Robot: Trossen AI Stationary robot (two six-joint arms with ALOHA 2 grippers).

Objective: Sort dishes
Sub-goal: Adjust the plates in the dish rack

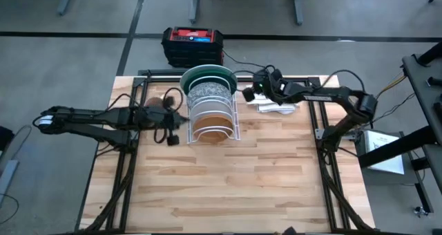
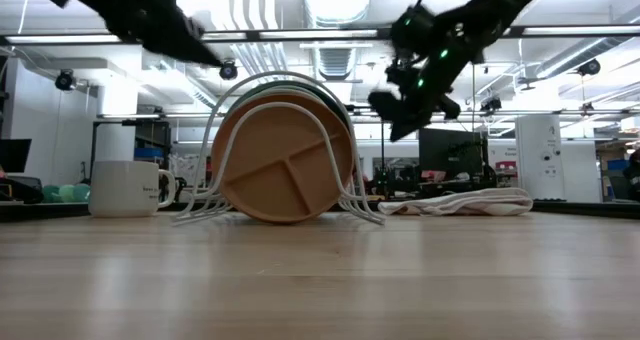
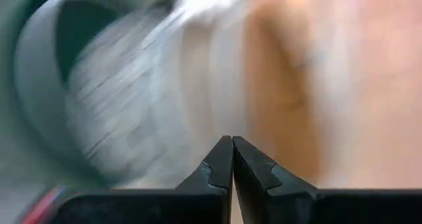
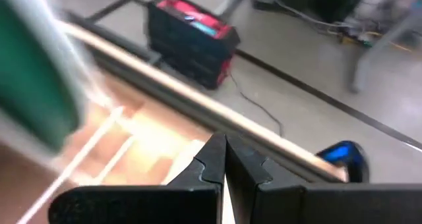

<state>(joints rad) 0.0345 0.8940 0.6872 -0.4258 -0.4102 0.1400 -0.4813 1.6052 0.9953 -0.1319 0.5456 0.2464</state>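
Four plates stand on edge in a white wire rack (image 1: 235, 121) at the table's far middle: a dark green one (image 1: 207, 74) farthest, then a grey-speckled one (image 1: 209, 91), a white one (image 1: 210, 109) and a tan-brown one (image 2: 282, 162) nearest. My left gripper (image 1: 181, 119) is shut, just left of the rack, with nothing between its fingers (image 3: 232, 148). My right gripper (image 1: 247, 92) is shut and empty too, raised above the table just right of the green plate (image 4: 33, 72).
A white mug (image 2: 125, 188) stands left of the rack, under my left arm. Folded white cloths (image 1: 276, 105) lie right of the rack, below my right arm. A red-and-black box (image 1: 193, 45) sits on the floor beyond the far edge. The table's near half is bare wood.
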